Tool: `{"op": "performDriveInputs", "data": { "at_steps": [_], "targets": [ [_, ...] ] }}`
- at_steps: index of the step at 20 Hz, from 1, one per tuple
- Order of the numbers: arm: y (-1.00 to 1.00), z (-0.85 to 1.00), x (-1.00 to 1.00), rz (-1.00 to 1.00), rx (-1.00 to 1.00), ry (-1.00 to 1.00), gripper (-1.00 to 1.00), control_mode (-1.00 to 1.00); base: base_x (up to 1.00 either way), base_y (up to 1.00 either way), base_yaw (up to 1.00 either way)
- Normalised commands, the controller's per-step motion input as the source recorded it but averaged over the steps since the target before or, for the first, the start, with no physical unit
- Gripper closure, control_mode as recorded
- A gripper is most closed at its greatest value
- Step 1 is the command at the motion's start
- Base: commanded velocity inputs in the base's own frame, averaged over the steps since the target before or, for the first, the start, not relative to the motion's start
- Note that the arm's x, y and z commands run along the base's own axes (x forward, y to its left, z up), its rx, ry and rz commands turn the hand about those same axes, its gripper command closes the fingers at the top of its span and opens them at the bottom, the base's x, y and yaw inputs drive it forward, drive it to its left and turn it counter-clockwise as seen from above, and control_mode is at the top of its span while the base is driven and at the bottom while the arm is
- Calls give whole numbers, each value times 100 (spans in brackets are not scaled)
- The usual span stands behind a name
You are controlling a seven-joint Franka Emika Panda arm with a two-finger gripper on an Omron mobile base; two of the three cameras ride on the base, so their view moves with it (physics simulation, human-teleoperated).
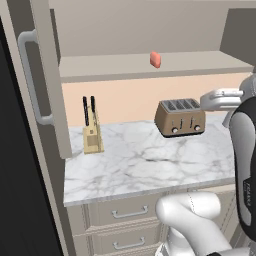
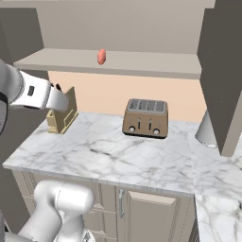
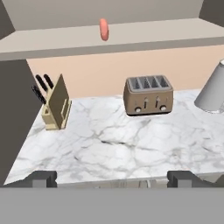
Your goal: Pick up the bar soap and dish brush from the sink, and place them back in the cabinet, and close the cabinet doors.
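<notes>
The salmon-orange bar soap (image 1: 155, 59) (image 2: 101, 56) (image 3: 103, 29) stands on edge on the open cabinet's shelf (image 1: 100, 67) (image 2: 151, 64) (image 3: 166, 37). Both cabinet doors stand open: the left one (image 1: 47, 85) with its silver bar handle (image 1: 29, 75), the right one (image 2: 222, 75). My gripper (image 3: 111, 178) is open with nothing between its fingertips (image 3: 41, 178). It hangs back from the counter's front edge, well below and short of the soap. The dish brush and the sink are out of view.
On the marble counter (image 1: 140, 165) (image 2: 118, 160) stand a bronze toaster (image 1: 180, 117) (image 2: 145, 118) (image 3: 148, 95), a wooden knife block (image 1: 92, 132) (image 2: 62, 116) (image 3: 56, 108) and a grey metal vessel (image 2: 206, 127) (image 3: 212, 94) at the right. Drawers (image 1: 130, 212) sit below.
</notes>
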Motion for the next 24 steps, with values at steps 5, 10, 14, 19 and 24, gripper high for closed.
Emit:
{"op": "performDriveInputs", "data": {
  "at_steps": [5, 10, 14, 19, 24],
  "targets": [
    [0, 0, -26, -5, -1, 0, -100, -100, 0, 0, 0],
    [0, 0, -7, 0, 0, 0, -100, -100, 0, 0, 0],
    [0, 0, -1, 0, 0, 1, -100, -100, 0, 0, 0],
    [0, -1, 0, 0, 0, 1, -100, -100, 0, 0, 0],
    [0, -1, 0, 0, 0, 1, -100, -100, 0, 0, 0]
  ]
}}
